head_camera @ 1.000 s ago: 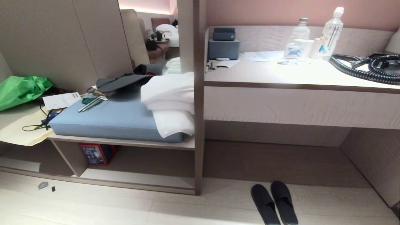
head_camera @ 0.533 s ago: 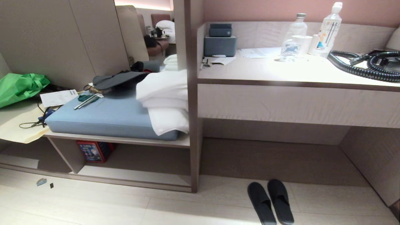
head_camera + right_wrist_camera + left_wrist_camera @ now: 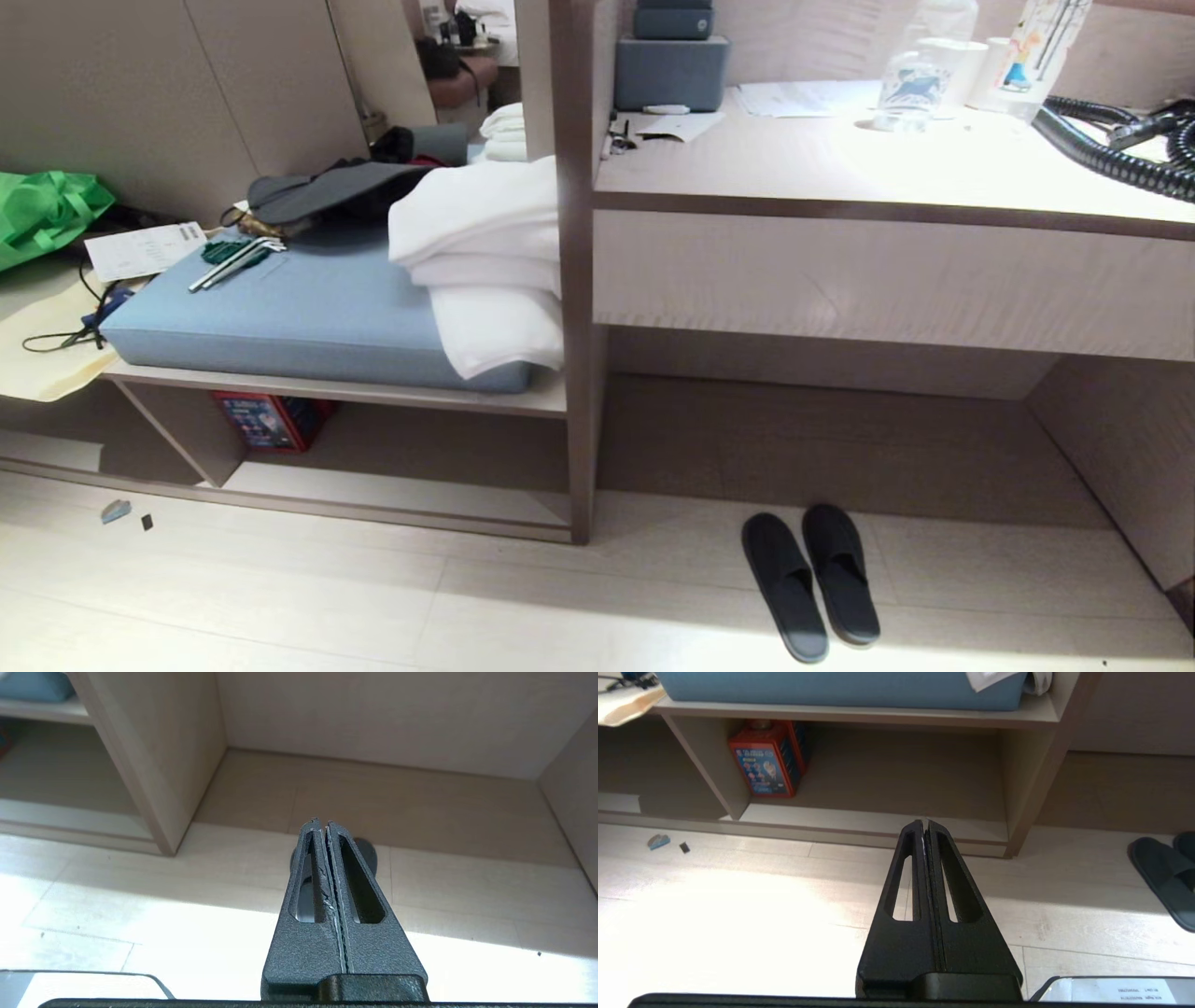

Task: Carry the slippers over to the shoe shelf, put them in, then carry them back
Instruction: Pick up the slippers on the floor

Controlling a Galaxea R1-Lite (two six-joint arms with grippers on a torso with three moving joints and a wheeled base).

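Both black grippers, left (image 3: 927, 823) and right (image 3: 320, 823), hang over the pale plank floor (image 3: 280, 597) with fingers pressed together, grasping nothing. Low in the head view, right of centre, the pair of dark grey fabric slippers (image 3: 810, 581) lies side by side on the floor. Beyond, at centre left, stands the taupe wood-grain shoe shelf (image 3: 392, 499).

No legible text; print on red box (image 3: 768, 760), paper slip (image 3: 145, 249) and bottle label (image 3: 1027, 56) unreadable.
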